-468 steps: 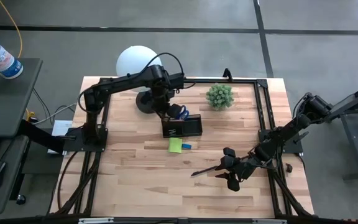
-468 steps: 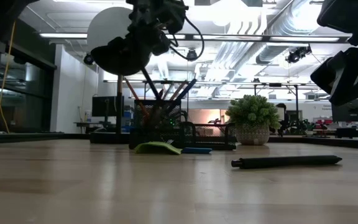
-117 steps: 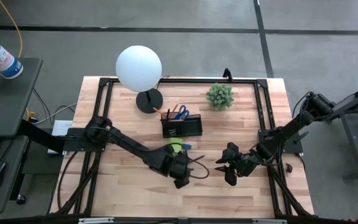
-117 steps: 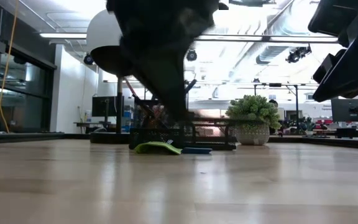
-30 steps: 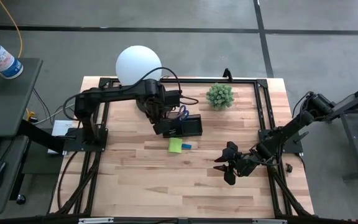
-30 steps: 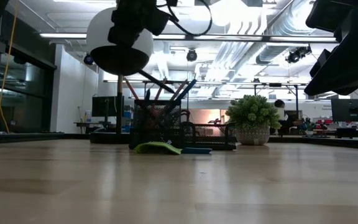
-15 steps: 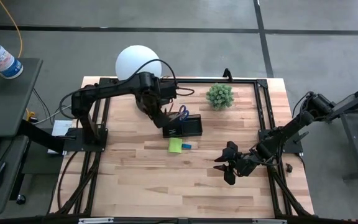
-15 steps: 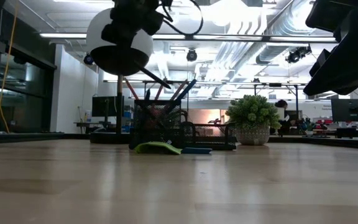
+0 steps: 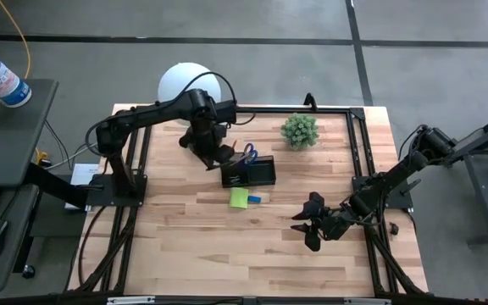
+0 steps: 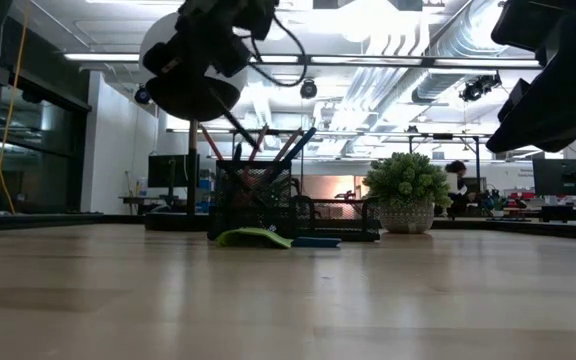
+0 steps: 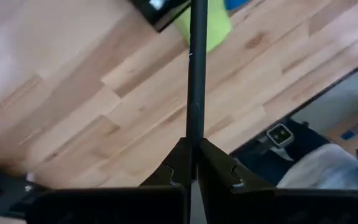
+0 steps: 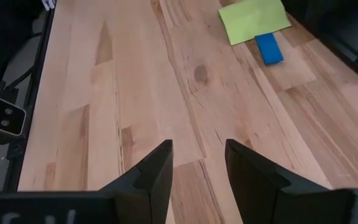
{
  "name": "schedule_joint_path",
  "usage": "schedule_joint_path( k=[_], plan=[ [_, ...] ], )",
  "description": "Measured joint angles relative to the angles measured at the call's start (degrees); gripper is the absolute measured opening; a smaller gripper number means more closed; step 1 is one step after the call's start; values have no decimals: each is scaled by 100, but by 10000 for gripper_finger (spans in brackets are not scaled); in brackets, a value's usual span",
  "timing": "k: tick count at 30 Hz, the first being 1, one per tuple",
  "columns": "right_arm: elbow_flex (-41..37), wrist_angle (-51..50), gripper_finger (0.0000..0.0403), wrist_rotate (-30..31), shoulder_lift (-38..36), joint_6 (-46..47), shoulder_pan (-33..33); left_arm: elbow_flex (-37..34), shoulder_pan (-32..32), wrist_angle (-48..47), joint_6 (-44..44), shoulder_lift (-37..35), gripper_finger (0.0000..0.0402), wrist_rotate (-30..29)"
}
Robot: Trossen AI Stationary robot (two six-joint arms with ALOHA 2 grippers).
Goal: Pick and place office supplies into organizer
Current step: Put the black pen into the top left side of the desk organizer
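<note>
One pen (image 11: 196, 74) moved with left claw (image 9: 211, 158) toward organizer (image 9: 248, 173).

Light wood table (image 9: 185, 237) w/ organizer (image 9: 249, 173), green sticky pad (image 9: 239, 197), blue block (image 9: 254, 199), lamp base (image 9: 195, 140), plant (image 9: 299, 130) on it.

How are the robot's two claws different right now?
The left gripper is pinched shut on a dark pen, up beside the organizer. The right gripper is open and empty, over bare table nearer the front. Both have two dark fingers.
</note>
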Motion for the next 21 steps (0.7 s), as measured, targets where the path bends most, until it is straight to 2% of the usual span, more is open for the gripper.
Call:
schedule_joint_path(
  k=[8,21],
  plan=[
    [0,14,138,186,0,0,0,-535,-11,-2,11,0,0,-556],
    [0,22,138,185,-1,-46,0,-552,-13,58,-115,0,0,-679]
  ],
)
